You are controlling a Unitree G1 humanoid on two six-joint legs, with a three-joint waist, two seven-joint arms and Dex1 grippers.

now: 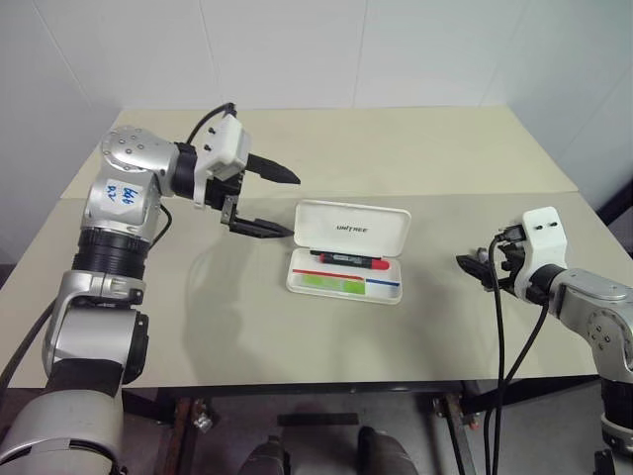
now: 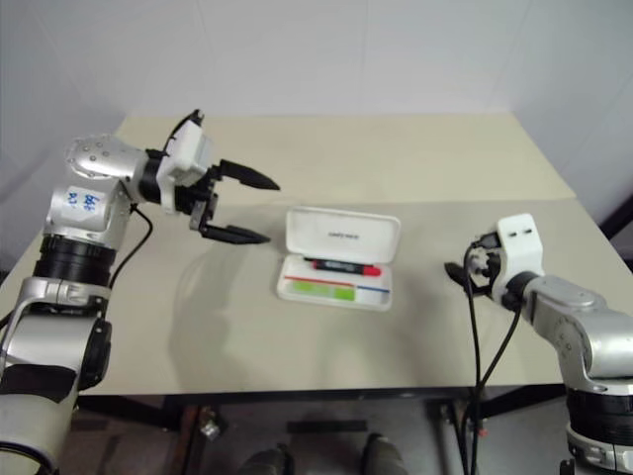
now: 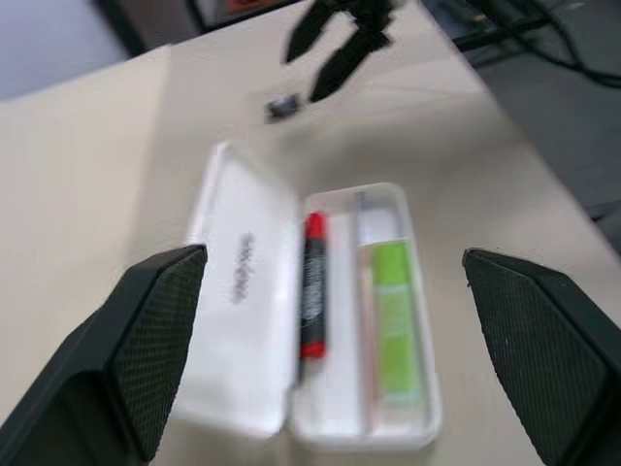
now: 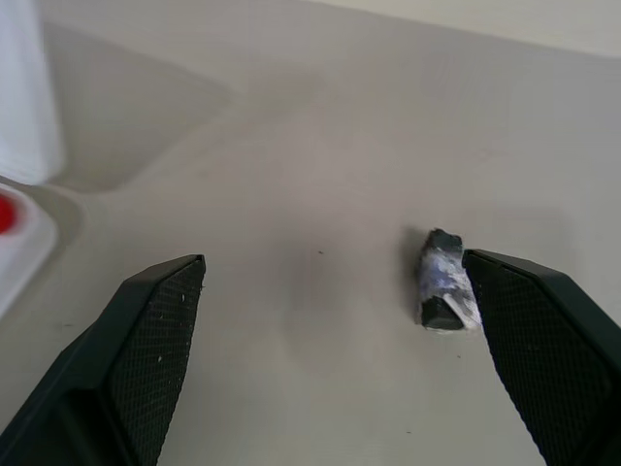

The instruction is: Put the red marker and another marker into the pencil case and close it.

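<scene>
Black cables [image 1: 499, 346] are hanging beside the right gripper [image 1: 473, 267], which is hovering low over the beige table [image 1: 237, 336], well apart from the pencil case [image 1: 346, 251] on its left. Its jaws are standing wide and holding nothing. One small grey cylinder [image 4: 444, 280] is lying on the table just beside one of its fingers [image 4: 543, 340]. One pencil case is sitting open mid-table, lid tilted back. One marker is lying inside the tray: the red marker [image 1: 349, 260] along the hinge side, with a flat light-green strip [image 1: 332, 283] along the front wall. Left of the case, the left gripper [image 1: 272, 203] is hanging raised above the table, jaws spread wide, touching nothing.
</scene>
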